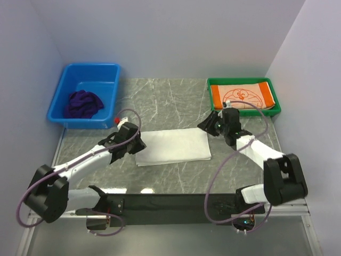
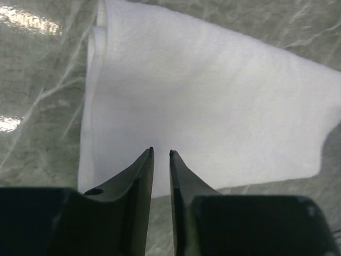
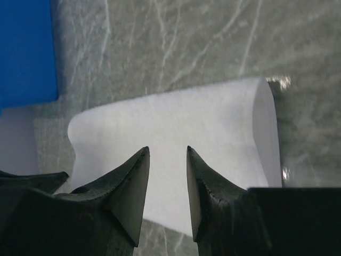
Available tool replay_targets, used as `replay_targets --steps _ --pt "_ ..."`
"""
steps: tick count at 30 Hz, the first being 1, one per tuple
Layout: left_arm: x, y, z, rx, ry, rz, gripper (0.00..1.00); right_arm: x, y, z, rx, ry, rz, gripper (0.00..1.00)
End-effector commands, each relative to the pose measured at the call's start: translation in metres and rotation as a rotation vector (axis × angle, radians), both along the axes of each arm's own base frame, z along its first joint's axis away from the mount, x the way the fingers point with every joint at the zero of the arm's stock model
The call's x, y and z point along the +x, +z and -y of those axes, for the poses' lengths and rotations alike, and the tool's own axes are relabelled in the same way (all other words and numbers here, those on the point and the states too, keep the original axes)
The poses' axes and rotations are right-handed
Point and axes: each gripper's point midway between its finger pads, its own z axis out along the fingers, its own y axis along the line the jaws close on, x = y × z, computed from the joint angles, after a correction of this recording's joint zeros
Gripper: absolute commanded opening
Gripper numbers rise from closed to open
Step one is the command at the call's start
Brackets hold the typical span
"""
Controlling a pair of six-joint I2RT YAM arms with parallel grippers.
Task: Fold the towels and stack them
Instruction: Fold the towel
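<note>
Right now I see the white towel [image 1: 173, 146] lying folded flat in the middle of the marble surface [image 1: 165, 98]. My left pincer [image 2: 160, 153] sits over its left end, tips a narrow gap apart with nothing between them. My right pincer [image 3: 168, 151] hangs by the towel's right end, spread wider and pinching nothing. The orange towel [image 1: 242, 96] lies folded in the green tray [image 1: 241, 80] at far right. The purple towel [image 1: 83, 103] is bunched in the blue bin [image 1: 91, 68] at far left.
</note>
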Motion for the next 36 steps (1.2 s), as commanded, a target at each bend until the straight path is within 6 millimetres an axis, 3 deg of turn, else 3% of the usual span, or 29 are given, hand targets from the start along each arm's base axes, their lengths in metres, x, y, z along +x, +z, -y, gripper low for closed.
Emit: replay_targets --steps 1,2,3,4,7,10,13,19,20,24,26,27,28,30,34,36 --pt "0.006 -0.017 -0.002 0.016 0.012 -0.039 0.23 0.04 0.012 -0.003 0.018 -0.033 0.083 0.41" --pt "0.002 -0.029 -0.006 0.018 0.021 -0.064 0.17 0.046 0.008 -0.003 0.029 -0.048 0.066 0.41" --pt "-0.002 -0.037 -0.008 0.017 0.022 -0.086 0.17 0.049 -0.013 -0.002 0.021 -0.059 0.016 0.41" --pt "-0.012 -0.051 -0.013 0.009 0.027 -0.13 0.15 0.052 -0.02 -0.002 0.026 -0.068 -0.001 0.41" --pt "-0.022 -0.066 -0.021 -0.026 0.044 -0.172 0.13 0.052 -0.06 0.009 0.02 -0.125 -0.105 0.41" --pt "-0.035 -0.084 -0.035 -0.031 0.073 -0.216 0.13 0.048 -0.083 0.027 0.021 -0.193 -0.17 0.41" --pt "-0.044 -0.095 -0.047 -0.039 0.103 -0.254 0.15 0.046 -0.092 0.037 0.009 -0.223 -0.203 0.41" --pt "-0.022 -0.088 -0.068 0.005 0.142 -0.253 0.18 0.051 -0.07 0.038 -0.026 -0.172 -0.146 0.42" --pt "-0.009 -0.077 -0.066 0.003 0.142 -0.223 0.19 0.051 -0.065 0.04 -0.036 -0.172 -0.137 0.42" --pt "0.01 -0.052 -0.062 0.011 0.113 -0.168 0.24 0.042 -0.032 0.043 -0.076 -0.139 -0.068 0.42" --pt "0.017 -0.037 -0.066 0.038 0.118 -0.13 0.29 0.029 -0.029 0.043 -0.092 -0.109 -0.079 0.42" --pt "0.016 -0.034 -0.067 0.043 0.118 -0.123 0.31 0.023 -0.017 0.039 -0.074 -0.082 -0.055 0.42" --pt "0.018 -0.025 -0.068 0.041 0.121 -0.095 0.33 0.012 -0.021 0.034 -0.074 -0.052 -0.071 0.42" --pt "0.015 -0.022 -0.07 0.044 0.123 -0.085 0.36 0.0 -0.008 0.023 -0.053 0.01 -0.032 0.42" --pt "0.006 -0.025 -0.069 0.03 0.105 -0.086 0.36 -0.046 -0.016 -0.01 -0.017 0.172 -0.089 0.42" --pt "0.002 -0.029 -0.066 0.011 0.094 -0.089 0.35 -0.058 -0.02 -0.018 -0.01 0.202 -0.103 0.42"
